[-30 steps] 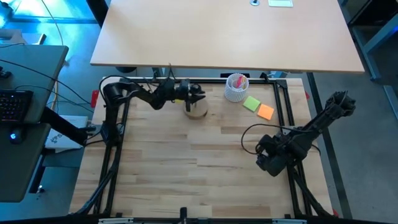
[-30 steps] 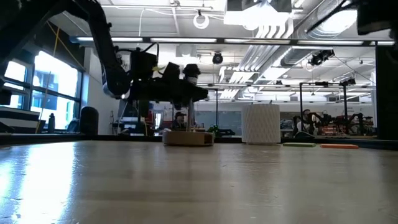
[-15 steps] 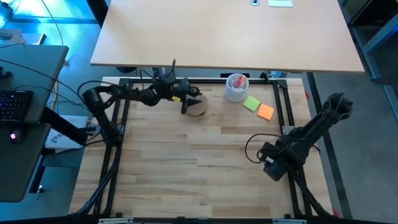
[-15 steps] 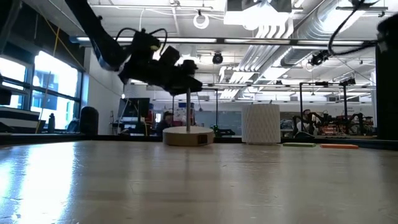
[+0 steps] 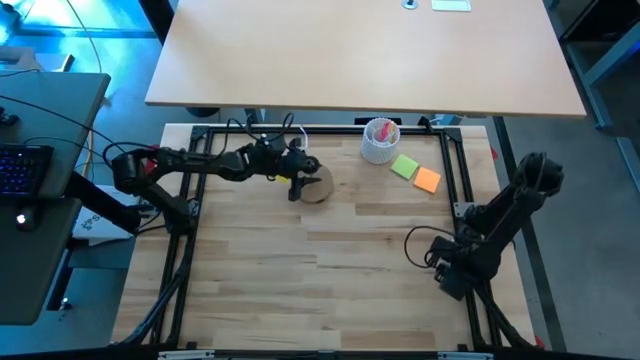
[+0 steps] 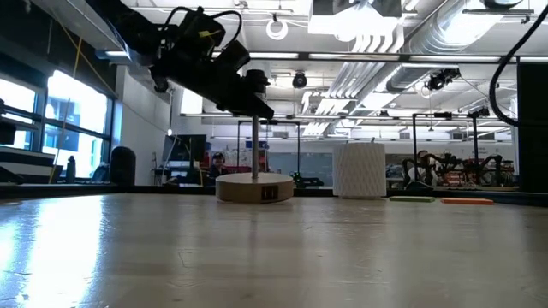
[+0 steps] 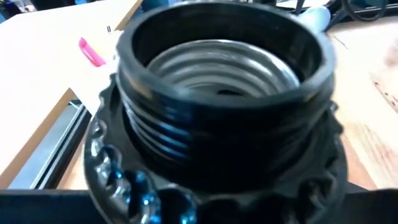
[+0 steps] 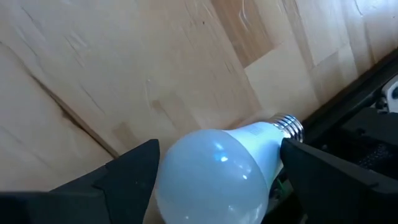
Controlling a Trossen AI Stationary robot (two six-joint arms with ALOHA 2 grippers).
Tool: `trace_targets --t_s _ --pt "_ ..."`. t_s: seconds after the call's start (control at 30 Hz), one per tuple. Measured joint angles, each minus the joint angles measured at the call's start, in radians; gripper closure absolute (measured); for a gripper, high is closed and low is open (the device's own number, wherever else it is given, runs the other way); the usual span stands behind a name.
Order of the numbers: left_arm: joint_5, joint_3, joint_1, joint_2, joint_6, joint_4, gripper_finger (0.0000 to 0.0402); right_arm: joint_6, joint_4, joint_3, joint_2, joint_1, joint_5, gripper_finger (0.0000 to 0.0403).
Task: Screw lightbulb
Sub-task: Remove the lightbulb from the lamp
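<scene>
Left arm [image 5: 200, 165] drawn back, ribbed black socket [image 7: 224, 93], smooth lightbulb [image 8: 214, 174]

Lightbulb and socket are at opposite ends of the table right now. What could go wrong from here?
1. The right gripper holds the lightbulb by its smooth round globe; it could slip or tilt on the way over.
2. The left gripper grips the black socket high on a thin post above the wooden base; a sideways push could tip the stand.
3. The bulb's screw base points sideways, so cross-threading is likely unless it is realigned.
</scene>
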Motion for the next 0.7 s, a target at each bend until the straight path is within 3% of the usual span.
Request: trace_targets --t_s 0.53,0.7 --pt "0.015 0.000 0.060 -0.001 -0.021 0.017 0.0175 -0.172 0.002 0.016 0.136 0.005 -0.064 0.0070" --pt "-0.040 -0.001 0.055 -0.032 0.021 0.027 0.0175 -0.148 -0.038 0.056 0.146 0.004 -0.056 0.0071"
